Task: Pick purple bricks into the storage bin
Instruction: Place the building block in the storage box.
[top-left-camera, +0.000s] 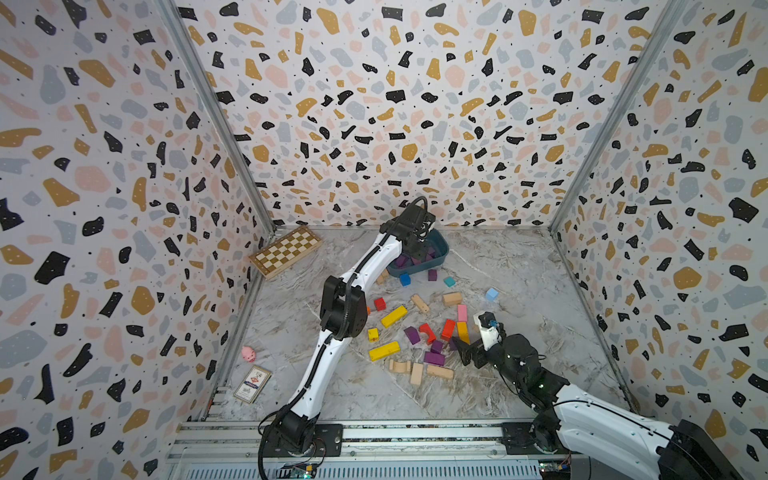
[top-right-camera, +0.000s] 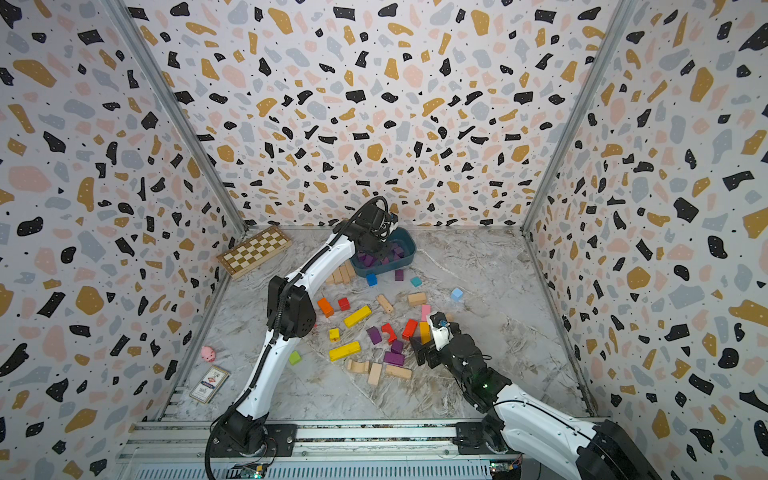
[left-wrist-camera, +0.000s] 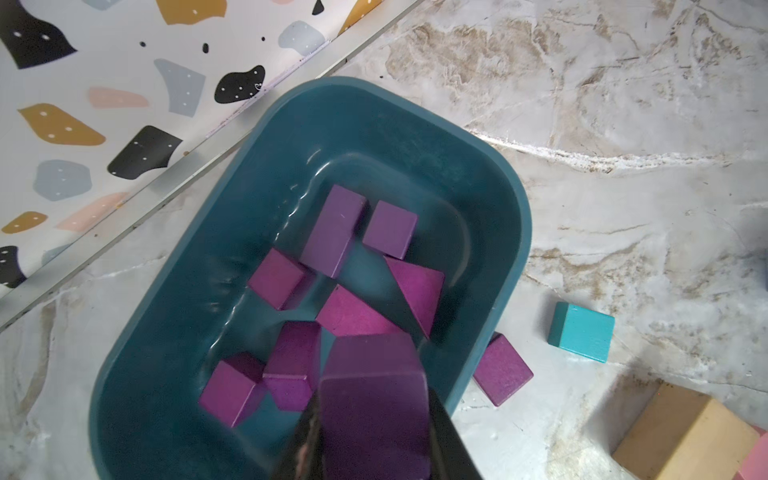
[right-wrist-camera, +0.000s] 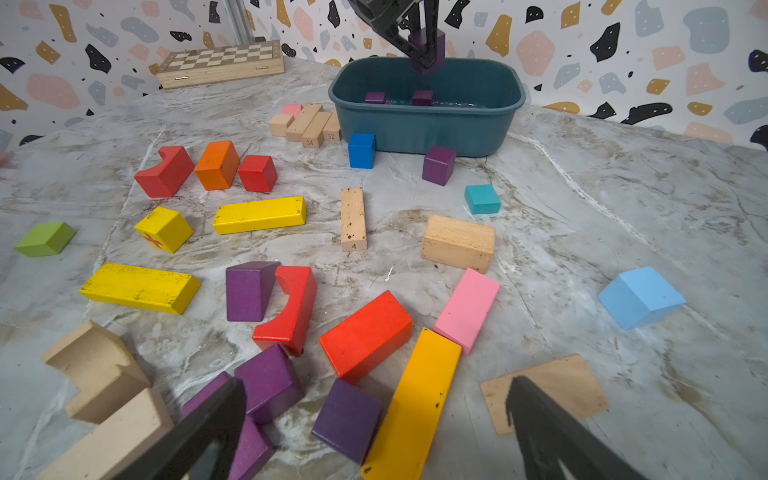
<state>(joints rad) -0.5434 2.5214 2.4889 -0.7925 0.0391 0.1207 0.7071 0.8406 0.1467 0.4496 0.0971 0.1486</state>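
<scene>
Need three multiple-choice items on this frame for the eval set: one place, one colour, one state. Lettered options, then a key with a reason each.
1. The left gripper hangs over:
A the chessboard
B the bin
C the card box

2. The block it holds is:
A red
B yellow
C purple

3. The right gripper is:
A open, holding nothing
B shut on a block
C out of view

Key:
1 B, the right wrist view shows it above the bin's rim.
2 C, the left wrist view shows a purple block clamped in it.
3 A, its fingers stand wide apart, clasping nothing.
</scene>
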